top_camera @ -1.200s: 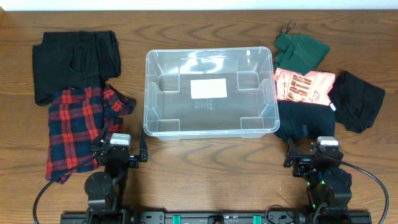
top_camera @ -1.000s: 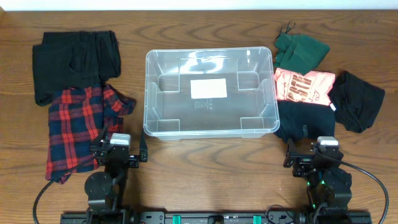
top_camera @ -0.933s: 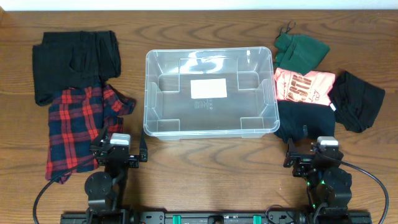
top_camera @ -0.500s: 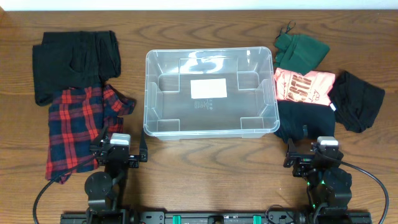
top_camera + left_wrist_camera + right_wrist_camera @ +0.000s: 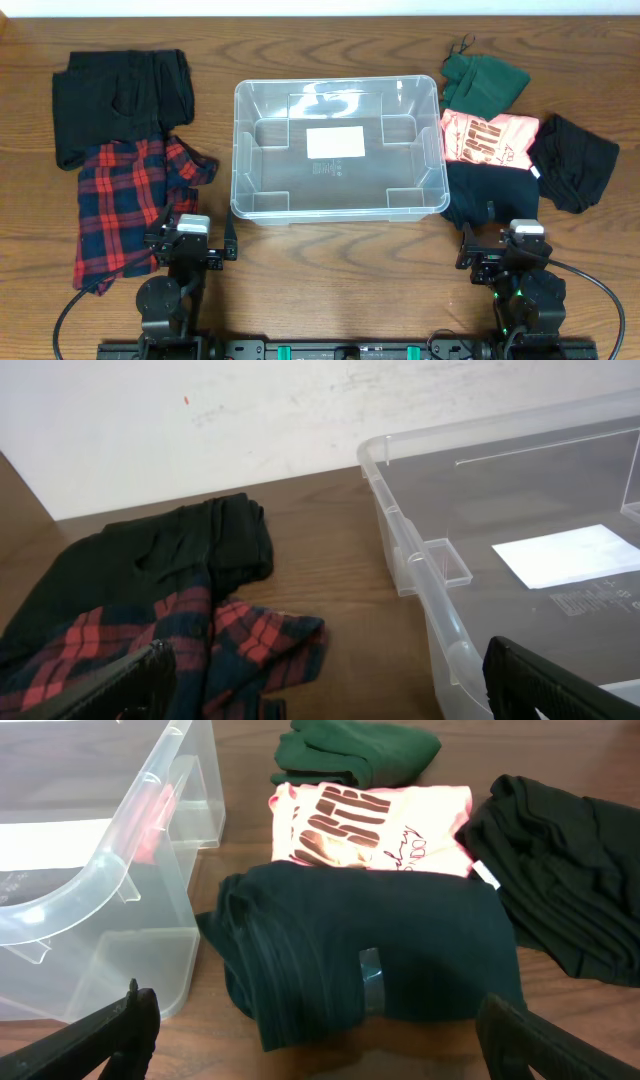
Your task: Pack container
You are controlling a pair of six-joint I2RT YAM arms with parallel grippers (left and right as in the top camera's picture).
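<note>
The clear plastic container (image 5: 338, 150) sits mid-table with a white label on its base and nothing inside; it also shows in the left wrist view (image 5: 470, 575) and the right wrist view (image 5: 90, 890). My left gripper (image 5: 196, 252) is open and empty at the front left, beside a red plaid shirt (image 5: 125, 200). My right gripper (image 5: 503, 256) is open and empty at the front right, just before a folded dark teal garment (image 5: 370, 955). In the wrist views the left fingertips (image 5: 330, 682) and the right fingertips (image 5: 320, 1038) stand wide apart.
A black garment (image 5: 120, 90) lies at the back left. On the right lie a green garment (image 5: 483, 78), a pink printed shirt (image 5: 487, 138) and a black garment (image 5: 572, 160). A white wall (image 5: 250, 410) stands behind the table.
</note>
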